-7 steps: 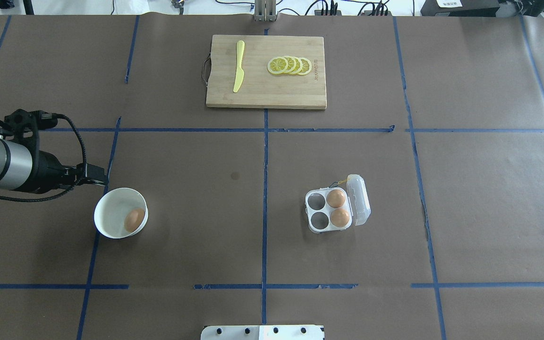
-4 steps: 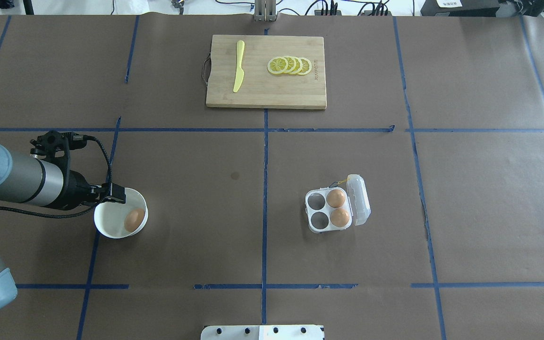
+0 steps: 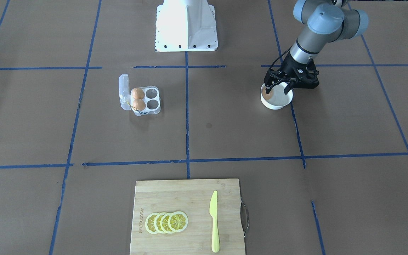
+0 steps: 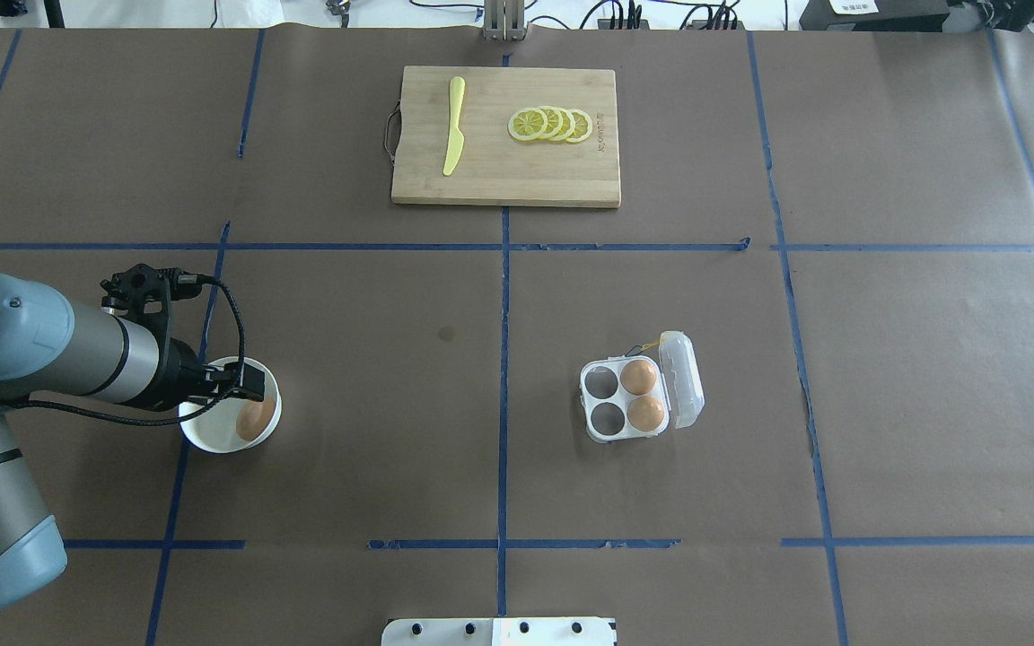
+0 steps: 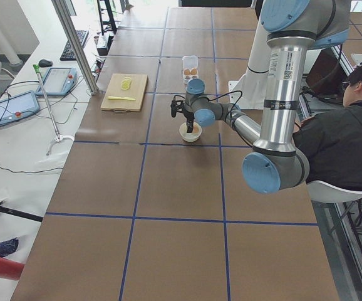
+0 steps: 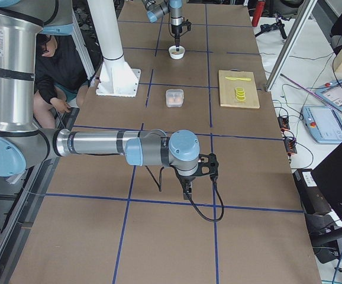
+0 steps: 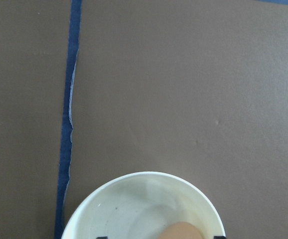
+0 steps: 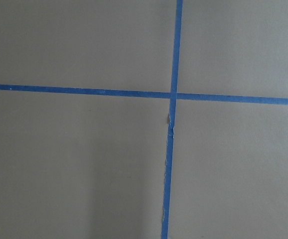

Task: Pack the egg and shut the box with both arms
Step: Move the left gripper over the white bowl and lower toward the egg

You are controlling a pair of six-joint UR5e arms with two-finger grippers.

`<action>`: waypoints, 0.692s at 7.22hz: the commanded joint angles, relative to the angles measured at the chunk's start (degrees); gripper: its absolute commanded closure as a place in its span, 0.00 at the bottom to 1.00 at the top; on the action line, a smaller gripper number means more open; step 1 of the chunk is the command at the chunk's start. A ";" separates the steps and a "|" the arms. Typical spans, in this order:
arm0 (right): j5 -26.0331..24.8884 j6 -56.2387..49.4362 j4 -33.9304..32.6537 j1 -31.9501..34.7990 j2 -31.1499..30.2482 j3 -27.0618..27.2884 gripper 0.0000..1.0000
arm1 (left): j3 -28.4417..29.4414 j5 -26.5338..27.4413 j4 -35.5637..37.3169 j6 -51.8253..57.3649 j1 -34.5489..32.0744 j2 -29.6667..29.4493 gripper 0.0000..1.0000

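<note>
Brown paper marked off with blue tape covers the table (image 4: 499,296). A white bowl (image 4: 208,441) stands on the robot's left half and a clear egg box (image 4: 595,404) on its right half, well apart from each other.

A second ago the left gripper (image 3: 278,87) hung outside the bowl, just off its left rim. It has since swung in and now sits over the bowl, just above the egg (image 4: 255,422) lying against the bowl's inner wall. Its fingers are spread wide: the wrist camera shows one black tip at each side of the bowl's opening, with the egg between them and not gripped.

The egg has not shifted in the bowl. The box is also where it was, lid standing open. Two eggs (image 4: 642,395) fill the cups next to the lid, and the other two cups are bare.

The right gripper (image 6: 187,187) hangs low over the paper far from the box; whether its fingers are apart or together cannot be told.
</note>
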 commanded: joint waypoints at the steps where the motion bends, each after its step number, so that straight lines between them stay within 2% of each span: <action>1: 0.01 0.00 0.00 0.00 -0.08 -0.07 0.00 | 0.00 0.00 0.07 -0.08 1.02 -0.05 0.23; 5: 2.03 0.09 0.00 0.00 0.01 -0.16 0.00 | 0.26 0.00 0.15 0.00 1.64 -0.05 0.26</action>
